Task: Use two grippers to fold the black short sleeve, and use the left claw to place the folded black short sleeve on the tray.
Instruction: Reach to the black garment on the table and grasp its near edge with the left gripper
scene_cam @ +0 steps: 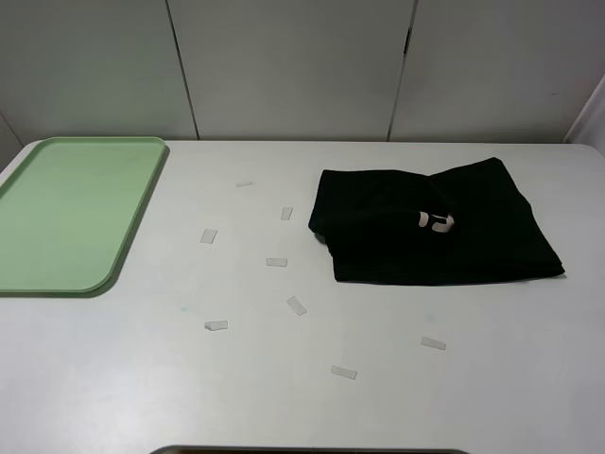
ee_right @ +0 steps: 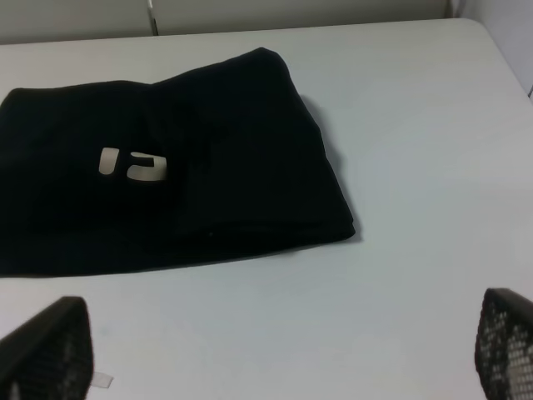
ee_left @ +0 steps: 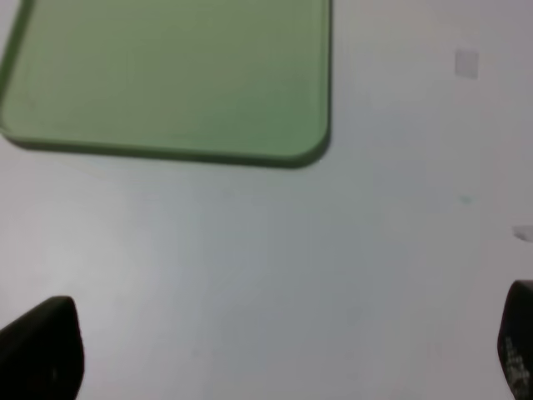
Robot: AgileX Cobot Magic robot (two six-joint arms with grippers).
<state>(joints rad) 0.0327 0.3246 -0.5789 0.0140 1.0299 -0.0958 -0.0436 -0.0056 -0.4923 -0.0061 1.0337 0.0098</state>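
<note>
Garment status: the black short sleeve (scene_cam: 435, 222) lies in a compact bundle on the table (scene_cam: 284, 397), well apart from the tray (scene_cam: 57, 218). Near the tray's corner the left claw (ee_left: 279, 346) hangs spread. Far from the tray, the right claw (ee_right: 275, 346) is likewise spread and faces the garment. Neither grips anything. Folding is judged done, and the open claws suit a fresh grasp for the transfer.

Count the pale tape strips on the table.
8 strips: six scattered between tray and shirt, two in front of the shirt. Others may hide under it.
</note>
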